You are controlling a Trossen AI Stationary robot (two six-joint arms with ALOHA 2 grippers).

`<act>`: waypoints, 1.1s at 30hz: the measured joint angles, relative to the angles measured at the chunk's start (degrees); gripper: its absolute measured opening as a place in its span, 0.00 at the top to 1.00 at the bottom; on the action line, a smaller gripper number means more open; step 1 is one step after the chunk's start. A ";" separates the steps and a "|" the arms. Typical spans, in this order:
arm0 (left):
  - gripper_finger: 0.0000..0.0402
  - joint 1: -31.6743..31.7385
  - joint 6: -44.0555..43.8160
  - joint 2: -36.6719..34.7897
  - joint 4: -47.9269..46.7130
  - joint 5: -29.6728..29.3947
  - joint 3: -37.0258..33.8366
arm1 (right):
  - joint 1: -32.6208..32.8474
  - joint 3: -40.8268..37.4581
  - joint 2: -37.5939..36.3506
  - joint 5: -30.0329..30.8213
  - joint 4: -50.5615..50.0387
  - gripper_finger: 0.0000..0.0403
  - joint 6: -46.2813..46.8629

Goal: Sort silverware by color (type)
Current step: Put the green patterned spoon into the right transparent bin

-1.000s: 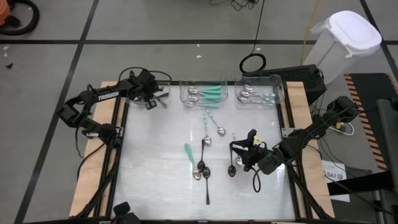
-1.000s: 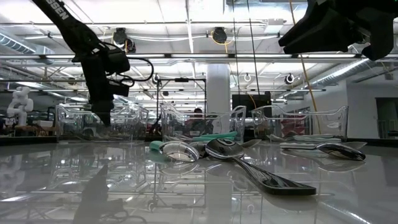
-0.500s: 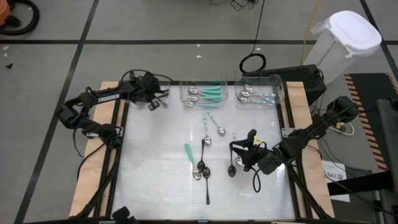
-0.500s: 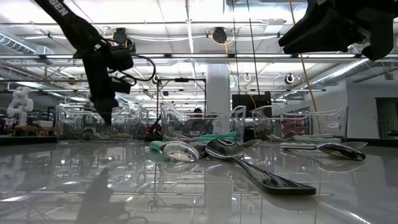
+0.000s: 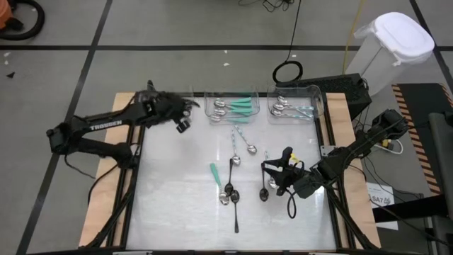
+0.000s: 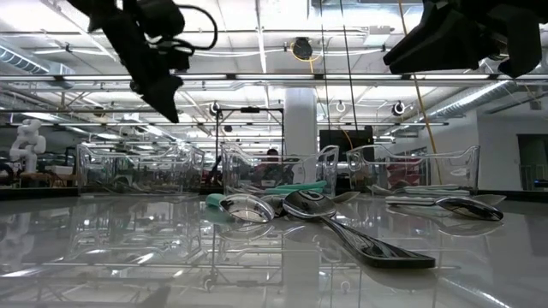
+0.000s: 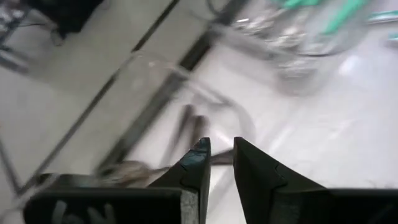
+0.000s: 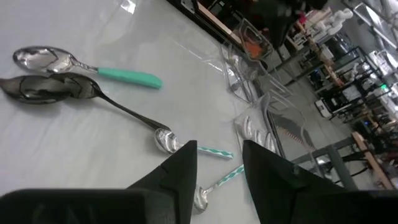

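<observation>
Silverware (image 5: 236, 180) mid-table, near empty, parted right end effector (image 5: 277, 178); left end effector (image 5: 185, 113) well apart, narrowly parted.

Probably a robotics lab: ceiling trusses (image 6: 282, 79), white humanoid robot (image 6: 26, 141).

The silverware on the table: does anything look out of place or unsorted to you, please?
Yes. Several spoons lie loose mid-table, including a teal-handled spoon and dark spoons, while matching teal ones already sit in the middle bin. Nothing looks spilled or damaged.
</observation>
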 joint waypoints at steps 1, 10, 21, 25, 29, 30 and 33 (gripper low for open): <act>0.82 -1.94 -1.65 -0.12 -0.36 0.00 -0.02 | 0.00 0.00 0.00 -0.02 0.00 0.69 0.61; 0.82 -21.58 -15.56 0.62 0.18 -2.51 -0.13 | -1.94 0.00 0.00 -9.94 -0.02 0.69 8.15; 0.82 -37.01 -17.40 8.76 11.32 -10.77 -0.11 | -3.61 0.02 0.58 -14.88 0.06 0.69 13.30; 0.82 -37.53 -20.58 13.32 16.03 -10.67 -0.06 | -3.61 0.04 2.90 -14.80 0.77 0.68 12.45; 0.82 -37.53 -23.97 17.40 18.03 -9.40 -0.10 | -4.36 0.04 4.78 -14.82 0.95 0.65 12.88; 0.82 -37.51 -24.56 18.08 17.99 -9.04 -0.11 | -4.40 0.13 5.07 -14.84 0.65 0.64 12.93; 0.82 -37.51 -26.23 19.50 18.27 -8.58 -0.09 | -4.42 2.18 5.38 -14.90 -2.75 0.62 13.04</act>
